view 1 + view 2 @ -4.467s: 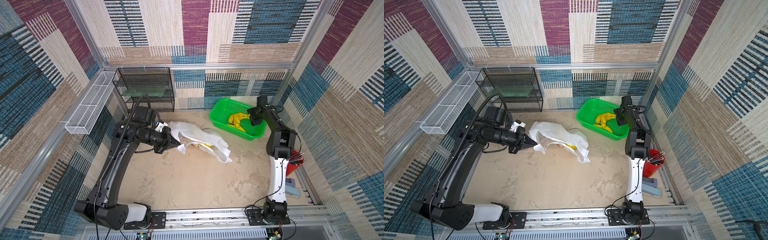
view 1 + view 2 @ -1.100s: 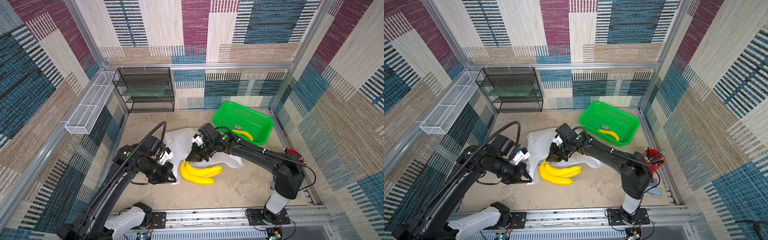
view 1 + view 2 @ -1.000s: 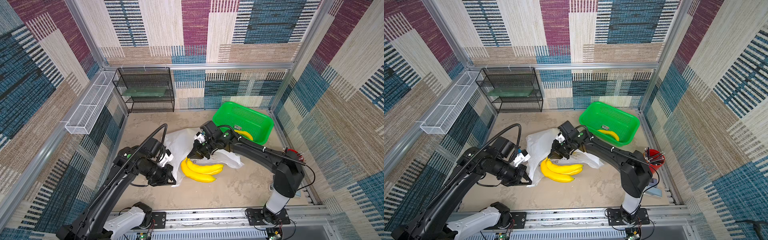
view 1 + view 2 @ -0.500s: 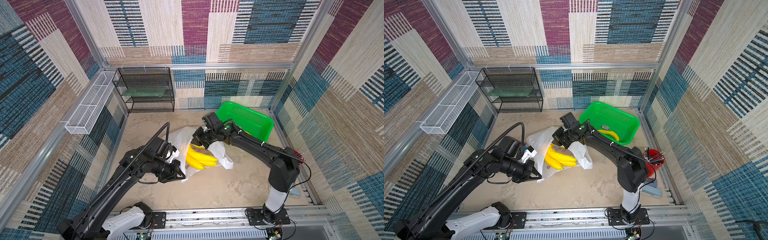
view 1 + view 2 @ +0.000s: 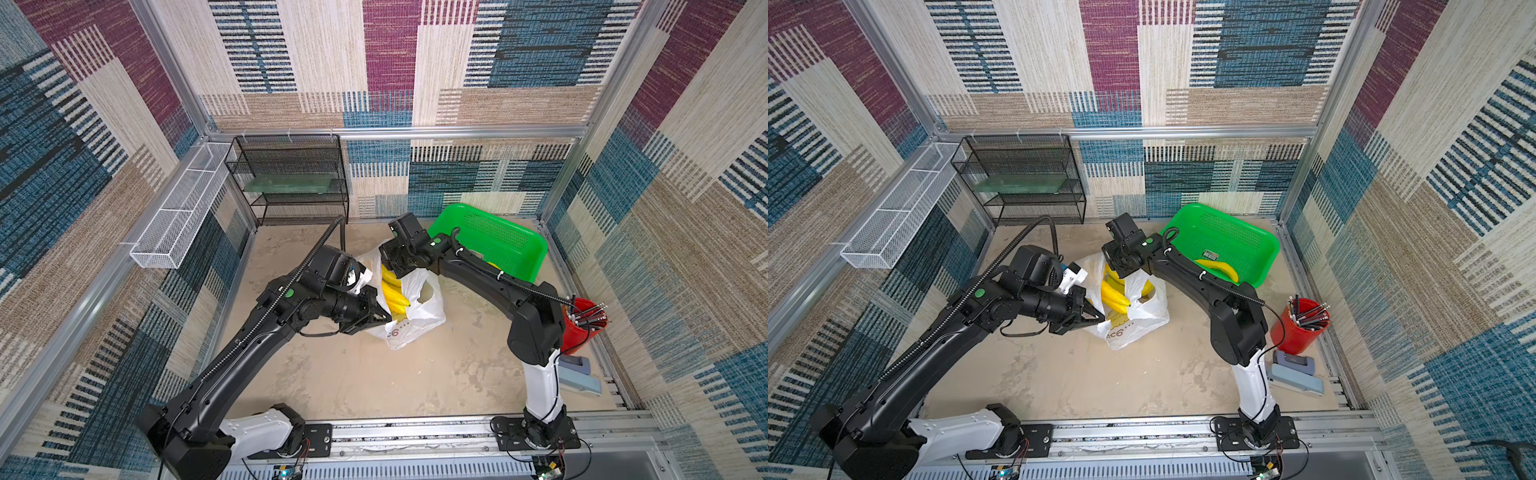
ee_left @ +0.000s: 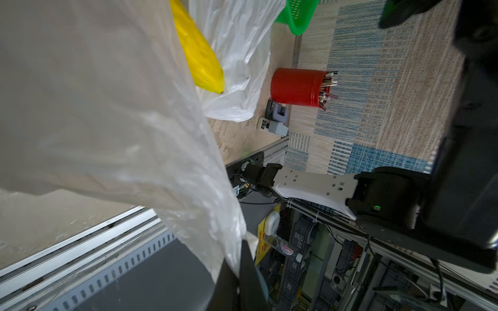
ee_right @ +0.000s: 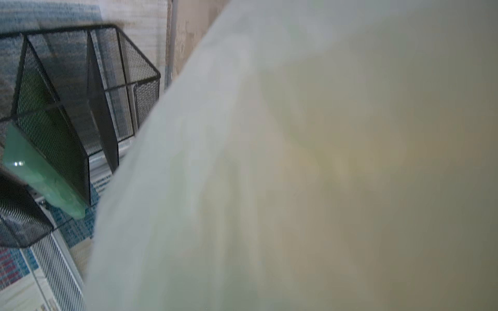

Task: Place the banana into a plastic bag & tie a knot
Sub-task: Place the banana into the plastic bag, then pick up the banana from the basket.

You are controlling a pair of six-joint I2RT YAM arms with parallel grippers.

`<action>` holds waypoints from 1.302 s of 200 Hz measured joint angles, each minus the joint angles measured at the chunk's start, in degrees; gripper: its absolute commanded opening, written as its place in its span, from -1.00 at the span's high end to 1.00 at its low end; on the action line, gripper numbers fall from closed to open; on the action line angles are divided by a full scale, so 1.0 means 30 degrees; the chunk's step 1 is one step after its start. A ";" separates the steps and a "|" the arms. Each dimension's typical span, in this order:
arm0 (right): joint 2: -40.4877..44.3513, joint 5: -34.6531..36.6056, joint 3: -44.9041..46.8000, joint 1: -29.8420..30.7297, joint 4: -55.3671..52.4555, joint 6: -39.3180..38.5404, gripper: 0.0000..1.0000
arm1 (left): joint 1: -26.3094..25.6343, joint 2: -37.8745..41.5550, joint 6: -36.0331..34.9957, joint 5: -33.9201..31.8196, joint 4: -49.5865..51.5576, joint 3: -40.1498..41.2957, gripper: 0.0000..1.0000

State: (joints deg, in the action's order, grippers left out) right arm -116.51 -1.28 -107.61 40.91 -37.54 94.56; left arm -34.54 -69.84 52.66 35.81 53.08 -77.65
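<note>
Walls [image 5: 415,62] of striped patchwork enclose the beige tabletop [image 5: 374,374] beneath the plastic bag [image 5: 419,320].

My left arm reaches from the near left toward the middle, forearm nearly level, left gripper [image 5: 384,318] pinched shut. My right arm stretches far and leftward, wrist bent down, right gripper [image 5: 1122,271] closed.

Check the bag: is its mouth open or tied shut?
Open. In both top views the bag gapes with the bananas showing inside; the left gripper pinches its rim. No knot visible.
</note>
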 measured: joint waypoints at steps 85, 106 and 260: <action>-0.1756 0.1770 0.0627 0.0372 0.3271 0.3643 -0.29 | 0.3075 0.0838 0.5515 0.1545 -0.5603 0.1814 1.00; -0.1552 -0.0036 0.0204 0.0000 0.3104 0.2907 -0.56 | 0.4269 0.1377 0.5989 0.1938 -0.5748 0.1989 1.00; 1.2823 -0.0736 0.9952 -1.0353 -0.2375 -0.5238 -0.52 | 0.5384 0.2178 0.6521 0.2528 -0.4539 0.2215 1.00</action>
State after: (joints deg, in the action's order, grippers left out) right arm -78.04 -3.49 -77.76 9.85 -44.66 78.85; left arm -18.39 -63.31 72.23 43.40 39.46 -71.00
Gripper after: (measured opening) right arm 0.761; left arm 0.049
